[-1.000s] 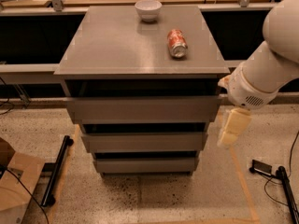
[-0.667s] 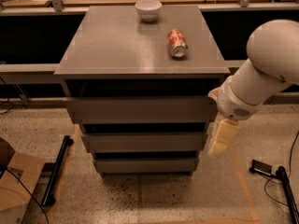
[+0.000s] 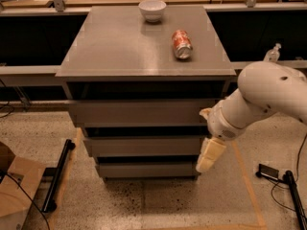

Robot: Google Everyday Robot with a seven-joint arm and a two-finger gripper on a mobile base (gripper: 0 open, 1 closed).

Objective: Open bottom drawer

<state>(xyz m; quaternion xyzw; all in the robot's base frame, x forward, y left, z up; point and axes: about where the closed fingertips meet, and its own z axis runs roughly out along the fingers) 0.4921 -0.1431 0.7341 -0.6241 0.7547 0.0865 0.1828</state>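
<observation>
Status: bottom drawer (image 3: 144, 169) lies left-right, faces camera | hand (image 3: 209, 155) at right end, grip unclear

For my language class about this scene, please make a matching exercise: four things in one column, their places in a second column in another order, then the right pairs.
1. white bowl
2. red can
3. gripper
4. bottom drawer

a. lowest front of the cabinet
b. lying on its side on the cabinet top
c. low, by the cabinet's front right edge
d. upright at the back of the cabinet top

Pairs: 1-d, 2-b, 3-c, 4-a
</observation>
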